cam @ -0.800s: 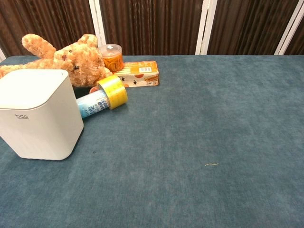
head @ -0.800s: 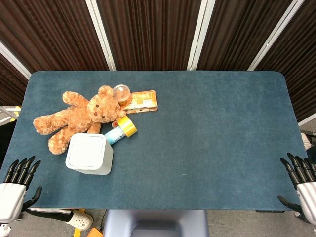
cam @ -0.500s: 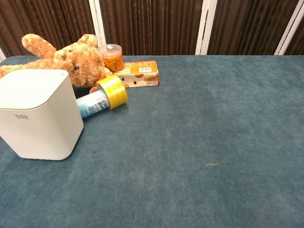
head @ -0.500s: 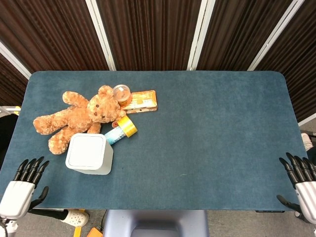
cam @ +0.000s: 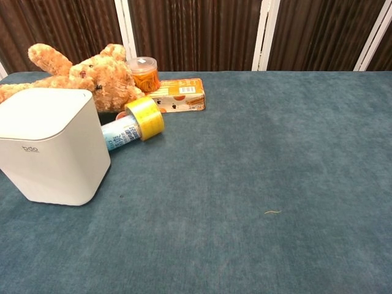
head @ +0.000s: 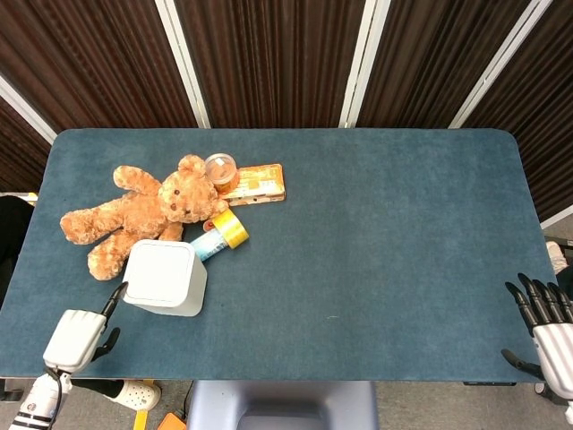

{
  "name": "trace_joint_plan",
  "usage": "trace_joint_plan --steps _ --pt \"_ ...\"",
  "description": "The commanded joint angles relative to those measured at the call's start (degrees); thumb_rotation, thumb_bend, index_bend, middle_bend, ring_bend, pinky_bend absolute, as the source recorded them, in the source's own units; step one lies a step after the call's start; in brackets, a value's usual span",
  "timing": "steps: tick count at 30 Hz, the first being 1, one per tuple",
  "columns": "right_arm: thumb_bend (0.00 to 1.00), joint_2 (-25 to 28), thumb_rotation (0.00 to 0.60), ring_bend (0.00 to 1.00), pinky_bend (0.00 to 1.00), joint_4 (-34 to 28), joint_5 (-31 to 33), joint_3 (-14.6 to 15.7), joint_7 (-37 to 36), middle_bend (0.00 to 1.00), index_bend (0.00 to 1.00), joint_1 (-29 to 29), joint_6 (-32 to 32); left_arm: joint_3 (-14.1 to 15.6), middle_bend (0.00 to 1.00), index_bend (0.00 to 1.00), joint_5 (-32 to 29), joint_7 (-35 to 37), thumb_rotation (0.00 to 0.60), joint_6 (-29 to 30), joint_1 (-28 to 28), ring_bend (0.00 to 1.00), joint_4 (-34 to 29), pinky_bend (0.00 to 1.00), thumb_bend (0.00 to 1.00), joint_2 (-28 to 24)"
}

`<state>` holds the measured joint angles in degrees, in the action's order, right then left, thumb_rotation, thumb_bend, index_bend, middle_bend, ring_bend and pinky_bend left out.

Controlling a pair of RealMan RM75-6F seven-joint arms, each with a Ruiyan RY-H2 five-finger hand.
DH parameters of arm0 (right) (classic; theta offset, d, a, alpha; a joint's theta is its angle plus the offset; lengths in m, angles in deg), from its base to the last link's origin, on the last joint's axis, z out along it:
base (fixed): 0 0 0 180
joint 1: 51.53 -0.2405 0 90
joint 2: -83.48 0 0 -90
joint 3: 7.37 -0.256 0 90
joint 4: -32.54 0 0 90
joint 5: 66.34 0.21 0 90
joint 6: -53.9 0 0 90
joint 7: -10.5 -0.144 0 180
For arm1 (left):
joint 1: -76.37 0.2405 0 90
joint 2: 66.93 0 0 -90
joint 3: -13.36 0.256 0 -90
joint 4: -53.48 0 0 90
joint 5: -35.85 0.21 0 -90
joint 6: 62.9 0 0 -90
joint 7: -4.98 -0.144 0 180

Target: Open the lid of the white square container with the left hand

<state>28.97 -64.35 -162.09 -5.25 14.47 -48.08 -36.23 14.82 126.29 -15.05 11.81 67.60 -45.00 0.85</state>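
Observation:
The white square container [head: 165,278] stands near the table's front left with its lid down; the chest view shows the container [cam: 52,144] at far left. My left hand [head: 81,333] is at the front left edge, just left of the container. One fingertip [head: 117,290] reaches to the container's left wall, and touching cannot be told. It holds nothing. My right hand [head: 545,324] hangs off the front right corner with fingers spread and empty. Neither hand shows in the chest view.
A teddy bear [head: 143,210] lies behind the container. A blue tube with a roll of yellow tape at its end lies by the container's right rear corner. An orange box [head: 255,184] and a small jar [head: 220,168] sit further back. The blue table [head: 376,233] spreads to the right.
My left hand has moved right and in over the table edge up to the container's left side. The container has shifted slightly right. The right hand has barely moved.

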Motion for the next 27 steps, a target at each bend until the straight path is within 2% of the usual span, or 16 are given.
trace_joint_plan --steps 1,12,16,18,22,25,27 --pt "0.05 0.01 0.600 0.00 0.00 -0.11 0.10 0.08 0.10 0.00 0.00 -0.11 0.27 0.20 1.00 0.07 0.32 -0.41 0.600 0.53 0.01 0.99 0.24 1.00 0.44 0.46" --pt "0.05 0.23 0.600 0.00 0.00 -0.52 -0.06 0.50 0.17 0.00 0.00 -0.16 0.51 1.36 1.00 0.16 -0.38 -1.48 0.600 -0.20 -0.16 0.99 0.01 1.00 0.44 0.05" --pt "0.05 0.31 0.600 0.00 0.00 -0.70 -0.01 0.75 0.13 0.00 0.00 -0.30 1.05 1.91 1.00 0.24 -1.67 -2.14 0.600 -1.84 -0.50 0.99 0.16 1.00 0.44 -0.03" --pt "0.05 0.36 0.600 0.00 0.00 -0.81 -0.04 0.81 0.25 0.00 0.00 -0.27 1.03 1.70 1.00 0.21 -1.58 -2.09 0.600 -1.52 -0.60 0.99 0.29 1.00 0.44 0.16" --pt "0.05 0.47 0.600 0.00 0.00 -1.06 -0.05 0.80 0.16 0.00 0.00 -0.17 0.72 0.61 1.00 0.02 3.92 1.26 0.600 5.60 0.29 0.95 2.54 1.00 0.44 1.94" --pt "0.05 0.67 0.600 0.00 0.00 -1.13 -0.41 1.04 -0.07 0.00 0.00 -0.05 0.51 -0.08 1.00 0.00 9.13 4.60 0.600 12.34 1.10 0.94 4.59 0.99 0.44 2.87" --pt "0.05 0.84 0.600 0.00 0.00 -1.23 -0.61 1.21 -0.28 0.00 0.00 -0.01 0.48 -0.08 1.00 0.00 10.67 5.43 0.600 14.16 1.34 0.94 4.36 0.99 0.44 2.33"
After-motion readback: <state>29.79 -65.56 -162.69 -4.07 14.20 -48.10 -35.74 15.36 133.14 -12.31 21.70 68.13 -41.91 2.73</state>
